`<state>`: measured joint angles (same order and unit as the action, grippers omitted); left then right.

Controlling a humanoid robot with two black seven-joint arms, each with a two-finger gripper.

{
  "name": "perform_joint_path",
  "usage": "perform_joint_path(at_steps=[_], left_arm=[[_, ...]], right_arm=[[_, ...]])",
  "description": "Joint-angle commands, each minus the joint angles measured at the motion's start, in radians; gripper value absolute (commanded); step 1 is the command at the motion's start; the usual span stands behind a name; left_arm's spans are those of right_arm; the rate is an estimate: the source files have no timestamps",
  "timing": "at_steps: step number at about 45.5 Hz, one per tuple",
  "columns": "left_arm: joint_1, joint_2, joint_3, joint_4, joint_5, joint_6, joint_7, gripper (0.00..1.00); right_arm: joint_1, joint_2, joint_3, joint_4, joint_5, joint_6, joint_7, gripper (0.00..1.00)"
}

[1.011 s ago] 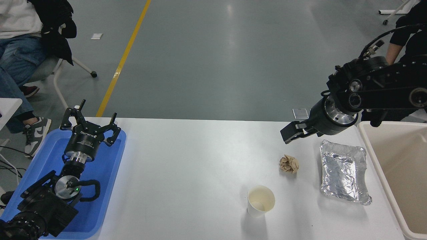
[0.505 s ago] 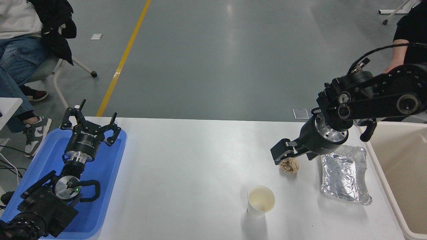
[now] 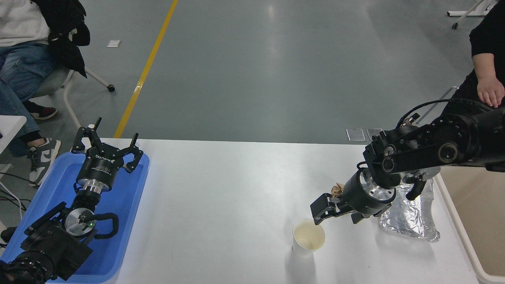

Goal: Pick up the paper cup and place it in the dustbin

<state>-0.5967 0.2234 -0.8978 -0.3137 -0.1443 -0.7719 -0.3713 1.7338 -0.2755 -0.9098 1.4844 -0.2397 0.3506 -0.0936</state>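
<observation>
A white rectangular table (image 3: 221, 189) is seen, with a blue plastic tray (image 3: 130, 197) set at its left end and a large beige plastic dustbin (image 3: 453, 213) at its right edge. Near the front right, a small white paper cup (image 3: 308, 238) stands upright with its cream inside visible. Just beyond the cup, a crumpled brown paper ball (image 3: 336, 190) is largely hidden, and a crinkled silver foil tray (image 3: 410, 217) lies between that ball and the dustbin.

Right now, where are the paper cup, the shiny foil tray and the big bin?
paper cup (image 3: 308, 238), head view, inside wall.
foil tray (image 3: 414, 221), head view, crinkled floor.
dustbin (image 3: 457, 225), head view, left rim.
</observation>
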Motion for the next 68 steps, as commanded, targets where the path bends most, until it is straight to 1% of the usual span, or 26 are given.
perform_joint_path(at_steps=[1,24,33,37,43,44,46,48,55,68], left_arm=[[0.000,0.000,-0.001,0.001,0.000,-0.001,0.000,1.00],[0.000,0.001,-0.001,0.001,0.000,0.000,0.000,1.00],[0.000,0.001,-0.001,-0.001,0.000,0.000,0.000,1.00],[0.000,0.001,-0.001,-0.001,0.000,0.000,0.000,1.00],[0.000,0.001,0.000,-0.001,0.000,0.000,0.000,1.00],[0.000,0.001,-0.001,-0.001,0.000,0.000,0.000,1.00],[0.000,0.001,-0.001,-0.001,0.000,0.000,0.000,1.00],[0.000,0.001,-0.001,0.001,0.000,-0.001,0.000,1.00],[0.000,0.000,0.000,-0.001,0.000,0.000,0.000,1.00],[0.000,-0.001,-0.001,0.001,0.000,0.000,0.000,1.00]], right_arm=[[-0.089,0.039,0.006,-0.055,-0.004,-0.048,0.000,1.00],[-0.224,0.071,0.029,-0.121,-0.004,-0.170,0.000,1.00],[-0.258,0.087,0.043,-0.135,-0.009,-0.208,0.000,0.98],[-0.264,0.087,0.045,-0.135,-0.035,-0.217,0.002,0.97],[-0.280,0.098,0.045,-0.135,-0.084,-0.243,0.002,0.83],[-0.283,0.098,0.043,-0.135,-0.090,-0.251,0.002,0.78],[-0.284,0.098,0.043,-0.135,-0.105,-0.262,0.000,0.67],[-0.283,0.098,0.037,-0.135,-0.118,-0.269,0.000,0.53],[-0.281,0.098,0.029,-0.135,-0.139,-0.271,0.000,0.01],[-0.266,0.098,0.028,-0.131,-0.139,-0.269,0.002,0.00]])
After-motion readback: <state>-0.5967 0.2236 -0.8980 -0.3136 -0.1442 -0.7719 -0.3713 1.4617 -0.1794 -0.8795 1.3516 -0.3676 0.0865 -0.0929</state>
